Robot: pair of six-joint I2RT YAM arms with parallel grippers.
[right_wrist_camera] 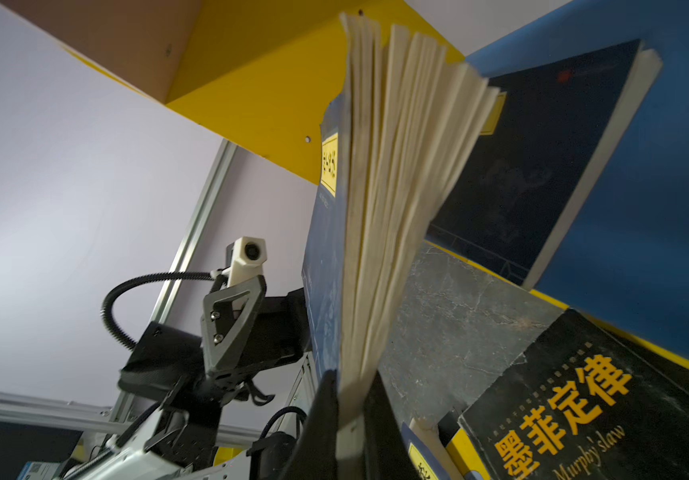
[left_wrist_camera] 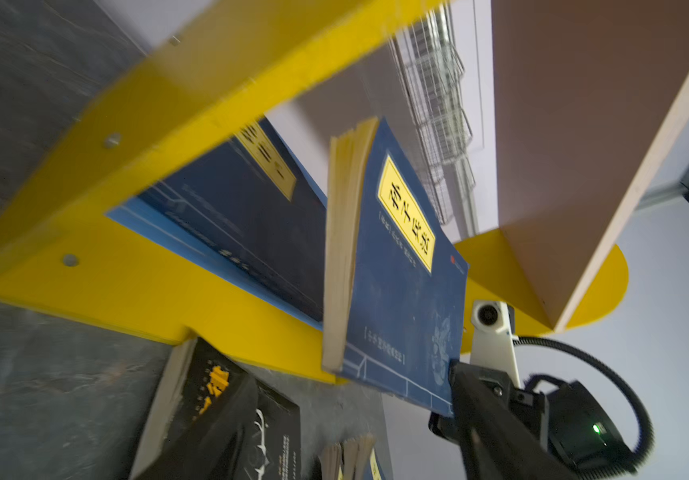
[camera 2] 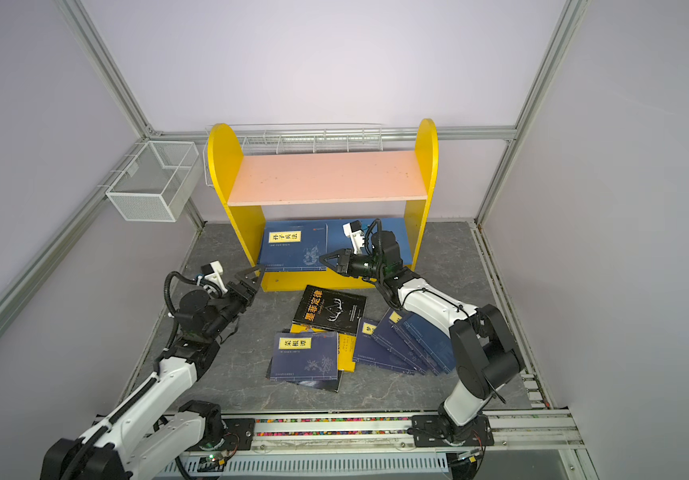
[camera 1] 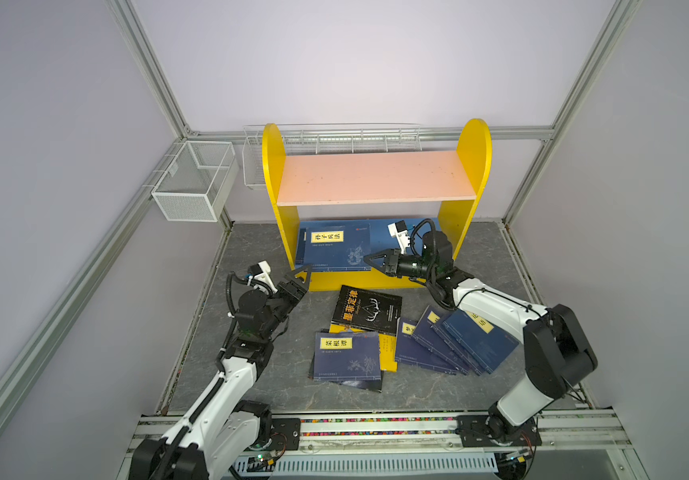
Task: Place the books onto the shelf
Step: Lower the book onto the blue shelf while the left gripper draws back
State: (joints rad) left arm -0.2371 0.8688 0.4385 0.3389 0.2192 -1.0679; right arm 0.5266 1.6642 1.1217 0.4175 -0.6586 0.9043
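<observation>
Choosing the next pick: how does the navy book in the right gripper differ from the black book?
The navy book is pinched by the shut right gripper, raised inside the shelf; the black book lies flat in front, ungripped. The navy book's pages fan open; the black book's are closed. Both are paperbacks.

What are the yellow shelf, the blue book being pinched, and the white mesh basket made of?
The shelf looks like painted wooden board, matte: screw heads show, and the pink board has a pale raw edge. The blue book is paper with a thin card cover: cream pages fan out. The basket seems white-coated wire mesh, see-through.
</observation>
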